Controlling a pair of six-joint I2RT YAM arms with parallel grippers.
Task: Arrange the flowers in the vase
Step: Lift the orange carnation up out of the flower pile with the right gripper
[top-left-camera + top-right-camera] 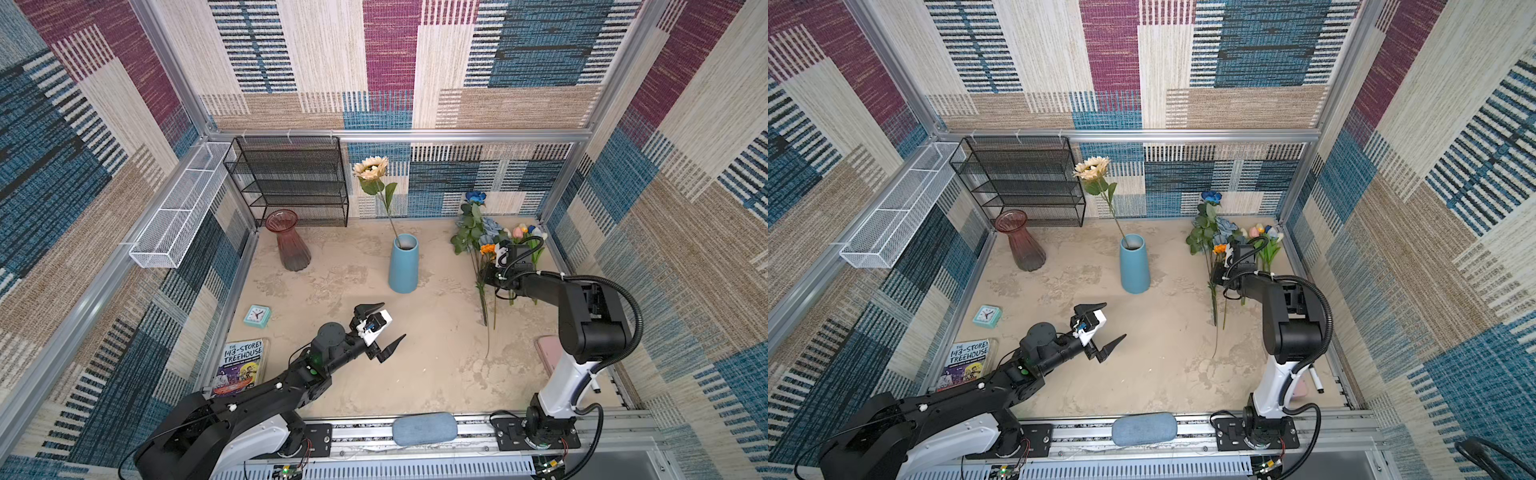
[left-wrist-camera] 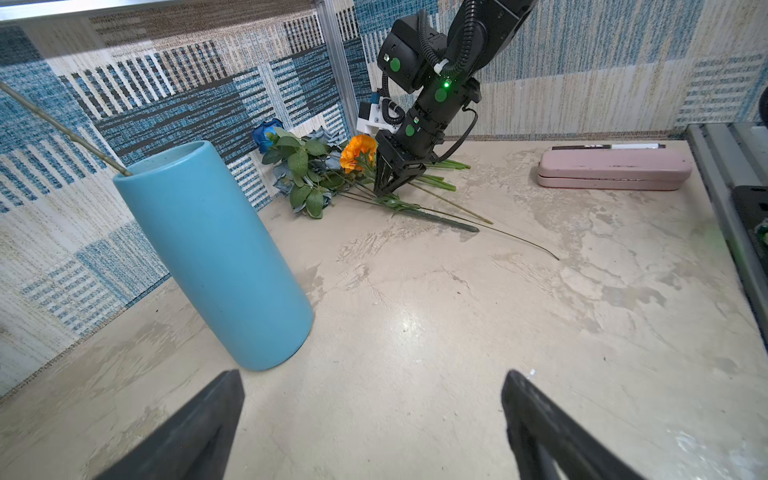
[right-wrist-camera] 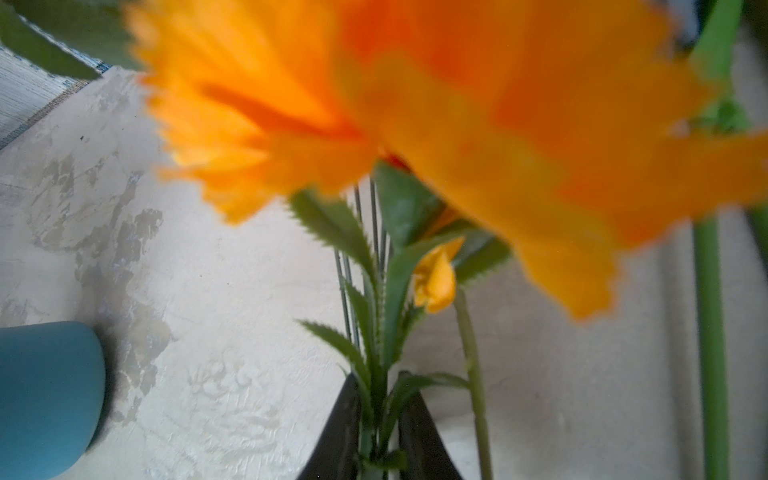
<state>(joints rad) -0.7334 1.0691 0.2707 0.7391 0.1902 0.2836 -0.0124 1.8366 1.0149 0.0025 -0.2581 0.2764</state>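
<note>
Right now the right gripper is down in the flower pile, its jaws pressed together on the green stem just under the orange bloom. The right wrist view shows leaves and a few thin wire stems caught between the tips as well.

The pile lies on the table at 3 o'clock of the blue vase, well apart from it. The deep-blue rose is at the pile's 12 o'clock end and the tulips are on its 3 o'clock side. The cream sunflower stands in the vase, leaning toward 11 o'clock. The left gripper hangs spread wide and empty at 6 o'clock of the vase.

Several things could go wrong from here:
- **Tangled lift:** because the pinch seems to take in more than one stem, a lift may drag neighbouring flowers up or scatter the pile.
- **Slipping grip:** with leaves in the grip, the stem may slide or swing once it is off the table.
- **Blocked view:** the bloom fills most of the right wrist view, so aiming the stem end at the vase mouth would lean on the top views.
- **Tipping the vase:** the vase is tall and narrow, so a long stem striking its rim or the sunflower stalk could tip it, and no gripper steadies it.
</note>
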